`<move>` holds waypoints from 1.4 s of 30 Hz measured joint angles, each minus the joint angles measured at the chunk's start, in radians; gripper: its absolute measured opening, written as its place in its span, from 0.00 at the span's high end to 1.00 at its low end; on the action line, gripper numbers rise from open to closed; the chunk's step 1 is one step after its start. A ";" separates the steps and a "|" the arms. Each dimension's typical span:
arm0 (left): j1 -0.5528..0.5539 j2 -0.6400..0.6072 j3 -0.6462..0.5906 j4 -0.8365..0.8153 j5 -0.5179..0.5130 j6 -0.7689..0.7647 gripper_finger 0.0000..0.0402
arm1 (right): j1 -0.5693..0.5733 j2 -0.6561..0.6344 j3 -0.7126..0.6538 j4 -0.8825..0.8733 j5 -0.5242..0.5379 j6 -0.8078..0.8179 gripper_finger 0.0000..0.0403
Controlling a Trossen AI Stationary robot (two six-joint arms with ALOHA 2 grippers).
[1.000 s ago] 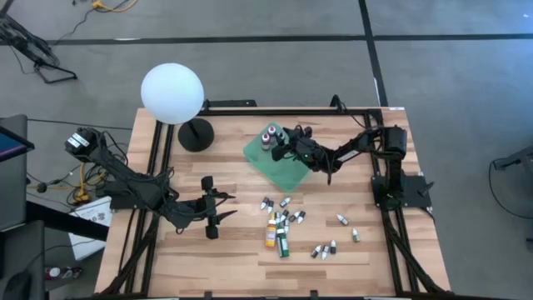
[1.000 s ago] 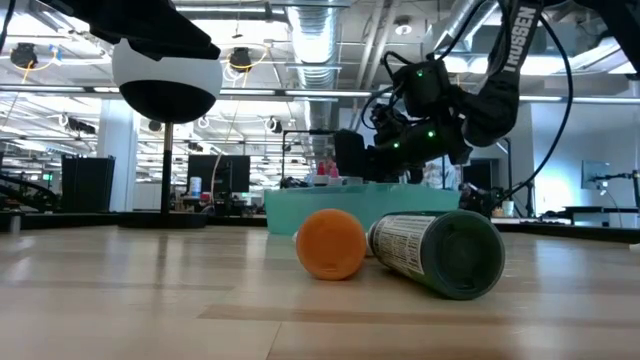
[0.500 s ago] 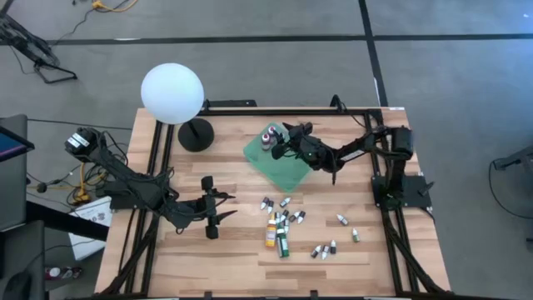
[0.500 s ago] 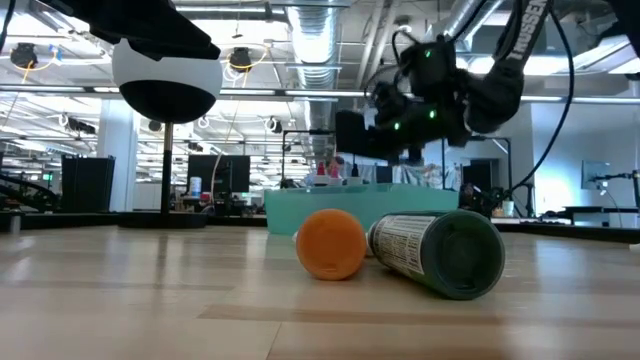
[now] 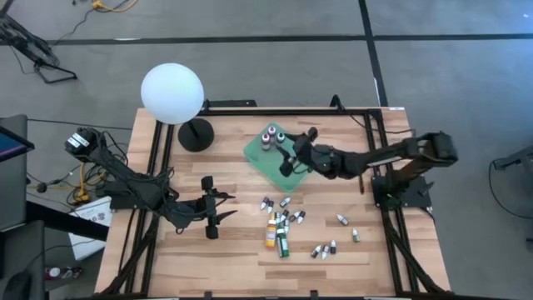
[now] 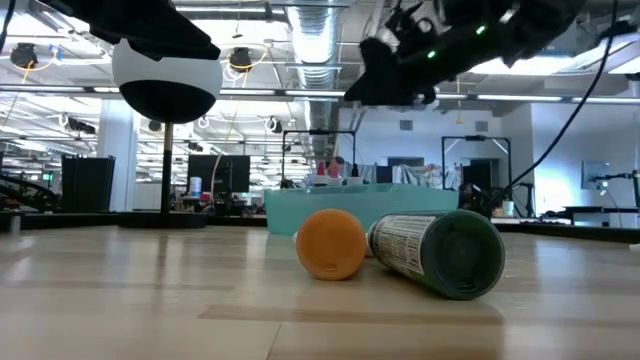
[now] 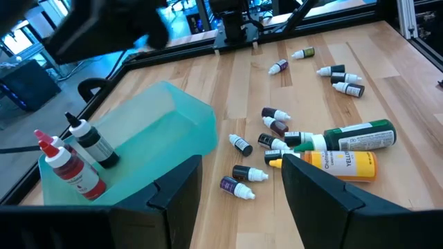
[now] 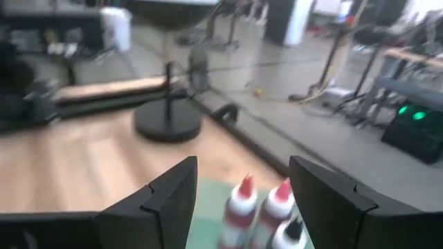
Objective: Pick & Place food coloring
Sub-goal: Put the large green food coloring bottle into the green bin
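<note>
Right hand (image 5: 287,163) open and empty above the green tray (image 5: 275,169), pulled back from the bottles standing in it.

The tray is a translucent teal bin with raised sides on the pale wooden worktop (image 5: 241,242); three food coloring bottles (image 5: 271,137) stand at its far corner, apparently two red and one dark. The other tiny white-capped bottles (image 5: 284,218) lie scattered nearer the front. A second ago the right hand hovered over the standing bottles. Left hand (image 5: 210,218) waits open, well above the worktop.
</note>
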 joint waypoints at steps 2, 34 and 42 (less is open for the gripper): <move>0.000 0.000 0.000 0.000 0.000 0.000 0.52 | 0.044 -0.045 0.000 -0.096 0.000 0.036 0.45; 0.000 0.000 0.000 -0.001 0.156 0.000 0.52 | 0.547 0.254 0.269 -0.535 -0.251 0.758 0.51; 0.000 0.000 0.000 0.000 0.157 -0.001 0.52 | 0.556 0.365 0.504 -0.886 -0.314 0.910 0.55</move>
